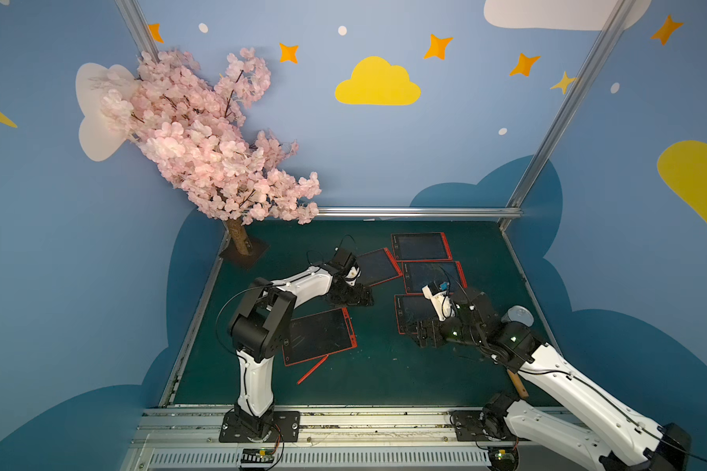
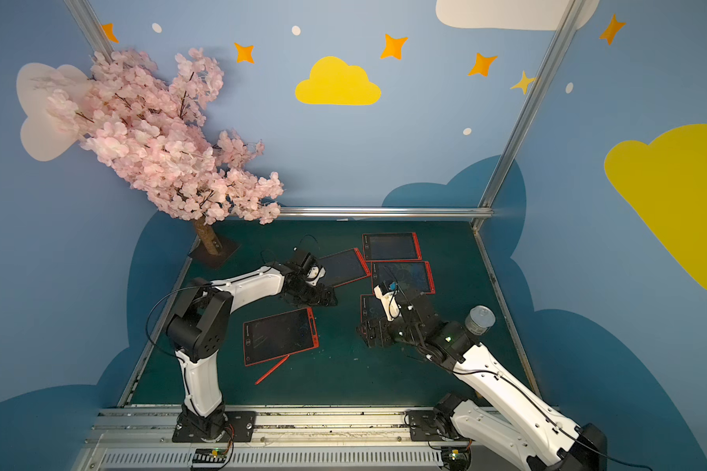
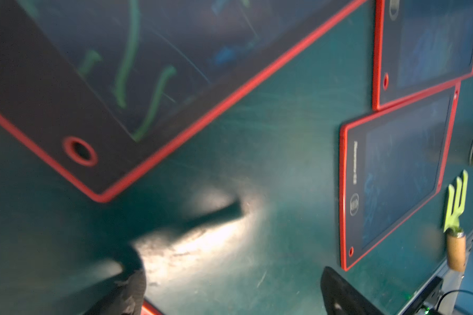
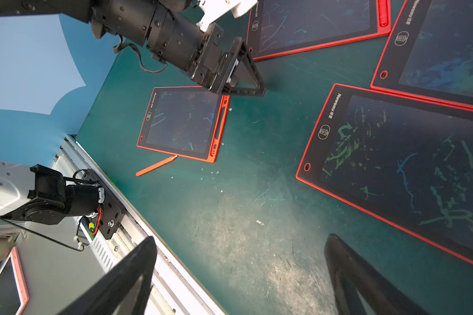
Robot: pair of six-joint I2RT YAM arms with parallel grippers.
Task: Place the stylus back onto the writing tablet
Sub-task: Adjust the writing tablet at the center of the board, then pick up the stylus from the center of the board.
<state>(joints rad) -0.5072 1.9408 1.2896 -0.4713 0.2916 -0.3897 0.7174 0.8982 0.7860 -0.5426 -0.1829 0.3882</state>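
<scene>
A thin red-orange stylus (image 1: 312, 369) (image 2: 272, 370) (image 4: 156, 165) lies flat on the green mat, just off the front corner of the front-left writing tablet (image 1: 319, 336) (image 2: 280, 336) (image 4: 180, 122). That tablet is black with a red frame, and the groove along its red side holds nothing. My left gripper (image 1: 366, 297) (image 2: 328, 295) (image 3: 234, 291) hovers open over the mat behind this tablet, nothing between its fingers. My right gripper (image 1: 416, 334) (image 2: 367, 332) (image 4: 242, 245) is open and empty too, low over the mat to the right of the stylus.
Several more red-framed tablets (image 1: 421, 246) (image 1: 433, 277) (image 1: 378, 267) lie at the back and right. A tin can (image 2: 480, 320) stands by the right edge, with a green fork tool (image 3: 458, 201) near it. A pink blossom tree (image 1: 237, 240) fills the back left corner.
</scene>
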